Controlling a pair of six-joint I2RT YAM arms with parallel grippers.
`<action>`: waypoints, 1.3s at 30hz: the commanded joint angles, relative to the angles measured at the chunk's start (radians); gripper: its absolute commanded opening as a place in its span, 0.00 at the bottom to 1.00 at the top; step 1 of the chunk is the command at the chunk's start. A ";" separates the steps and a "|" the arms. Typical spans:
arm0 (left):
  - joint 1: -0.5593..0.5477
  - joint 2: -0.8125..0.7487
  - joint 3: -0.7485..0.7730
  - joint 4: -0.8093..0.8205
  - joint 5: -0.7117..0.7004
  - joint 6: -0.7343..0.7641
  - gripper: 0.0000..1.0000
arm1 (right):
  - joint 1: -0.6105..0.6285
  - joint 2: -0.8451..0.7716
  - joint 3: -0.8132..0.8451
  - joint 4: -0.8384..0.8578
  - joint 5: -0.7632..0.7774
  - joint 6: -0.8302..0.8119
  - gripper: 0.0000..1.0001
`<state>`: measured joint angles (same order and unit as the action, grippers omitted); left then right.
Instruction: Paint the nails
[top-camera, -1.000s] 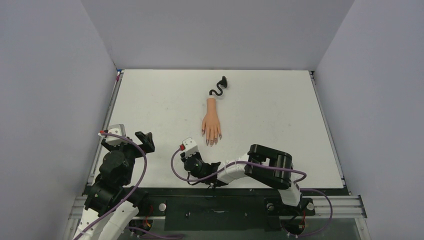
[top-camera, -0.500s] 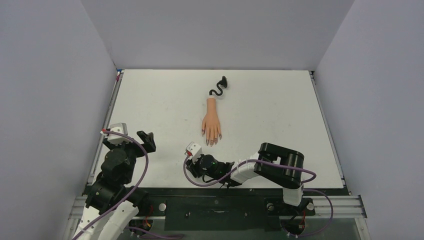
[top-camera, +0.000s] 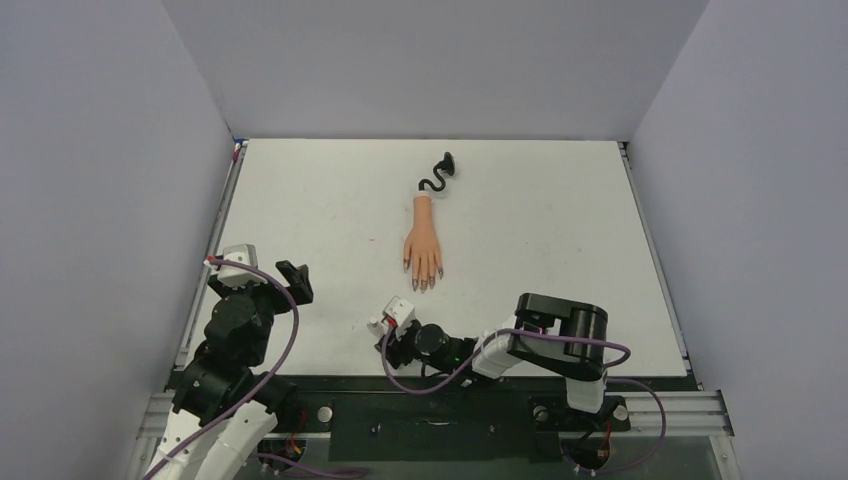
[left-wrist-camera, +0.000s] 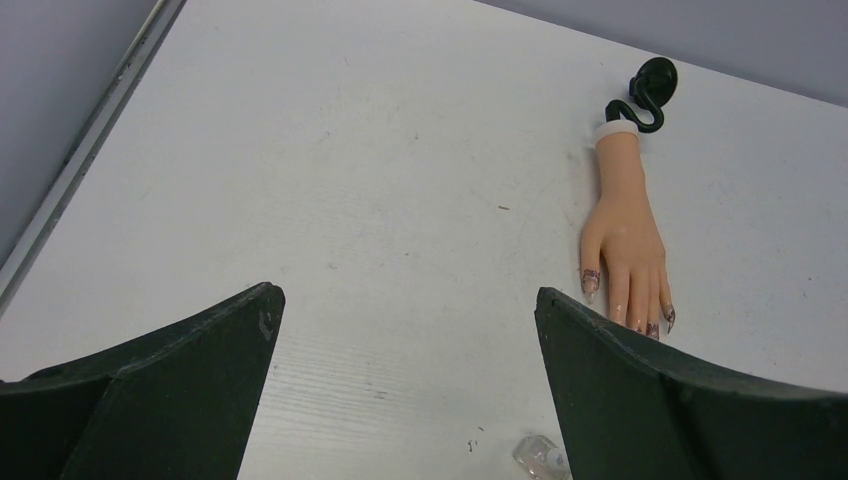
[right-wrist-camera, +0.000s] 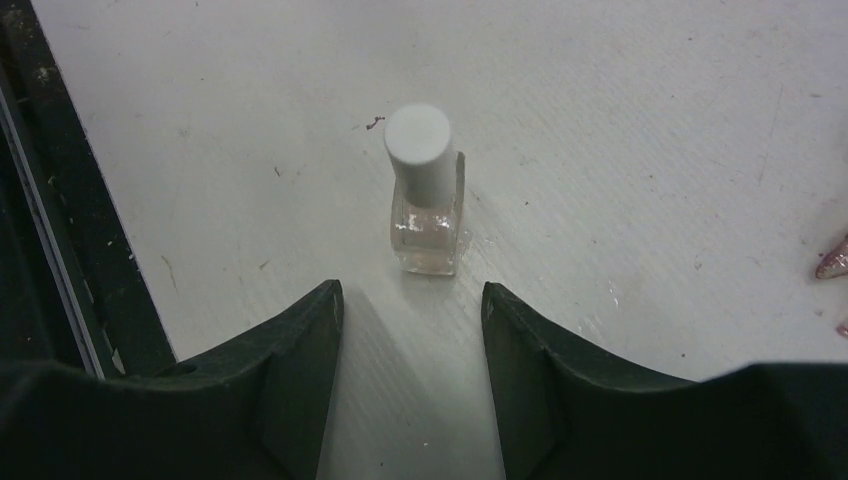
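Observation:
A peach mannequin hand (top-camera: 423, 248) lies flat mid-table, its curly black stem (top-camera: 437, 178) at the far end. Its dark-tipped nails (top-camera: 425, 284) point toward me and also show in the left wrist view (left-wrist-camera: 650, 322). A small clear polish bottle (right-wrist-camera: 428, 200) with a white cap stands upright just left of my right gripper (right-wrist-camera: 411, 290), which is open and empty and sits low near the table's front edge (top-camera: 388, 338). The bottle's edge shows in the left wrist view (left-wrist-camera: 533, 457). My left gripper (left-wrist-camera: 405, 295) is open and empty, held above the table at the left (top-camera: 292, 280).
The black front rail (right-wrist-camera: 40, 200) of the table runs close to the right gripper. A metal side rail (left-wrist-camera: 90, 150) borders the table's left edge. Grey walls enclose the table on three sides.
My right gripper has drawn back toward the front edge and slightly right, ending to the right of the bottle. The left arm has hardly moved.

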<state>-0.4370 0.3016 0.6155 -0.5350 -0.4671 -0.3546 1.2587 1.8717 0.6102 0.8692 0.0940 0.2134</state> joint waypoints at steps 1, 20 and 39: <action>0.000 0.010 0.000 0.019 0.010 0.011 0.96 | 0.057 0.077 -0.125 0.210 0.111 -0.014 0.50; 0.001 0.013 -0.002 0.028 0.023 0.011 0.97 | 0.065 0.263 -0.082 0.456 0.185 -0.092 0.38; 0.000 0.009 -0.004 0.027 0.026 0.013 0.96 | 0.042 0.292 -0.017 0.418 0.149 -0.119 0.28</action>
<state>-0.4370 0.3092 0.6113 -0.5346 -0.4480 -0.3546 1.3087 2.1254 0.5892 1.3800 0.2794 0.0891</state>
